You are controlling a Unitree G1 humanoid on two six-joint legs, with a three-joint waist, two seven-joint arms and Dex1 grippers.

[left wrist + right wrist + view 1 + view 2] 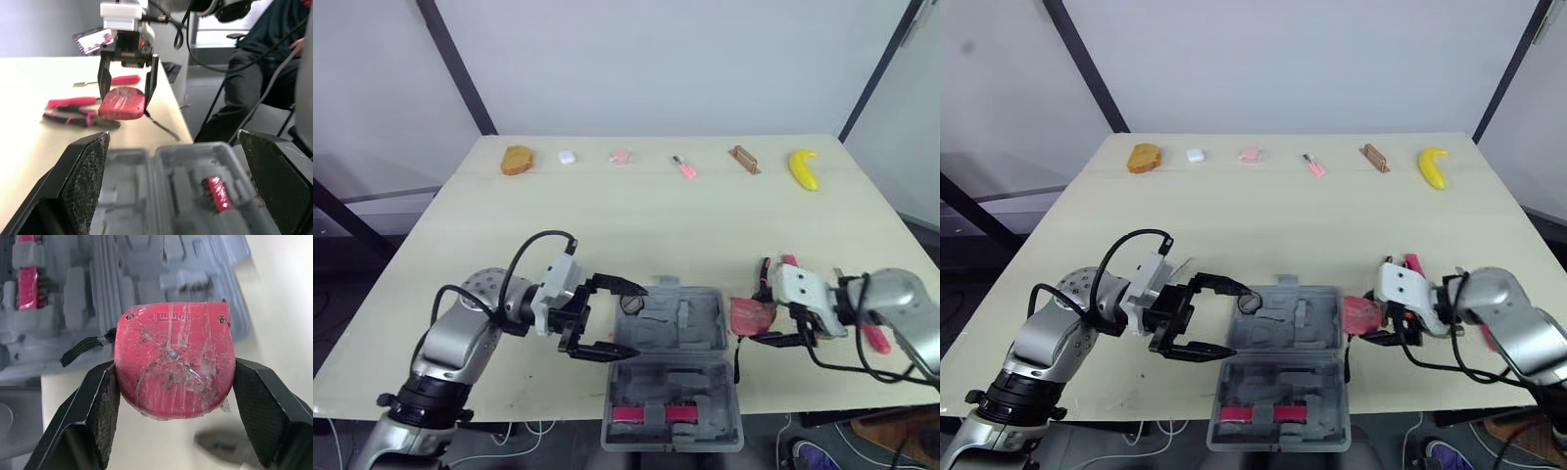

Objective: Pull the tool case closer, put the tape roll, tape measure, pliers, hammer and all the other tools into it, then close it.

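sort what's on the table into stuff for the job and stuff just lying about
For the job: tool case, tape measure, pliers, pink-handled tool.
Lying about, far edge: banana, brown block, white block, tan lump.

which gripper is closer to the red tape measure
Right. The right gripper has its jaws shut on the tape measure, just right of the open tool case. The left gripper hovers open at the case's left edge, across the case from it.
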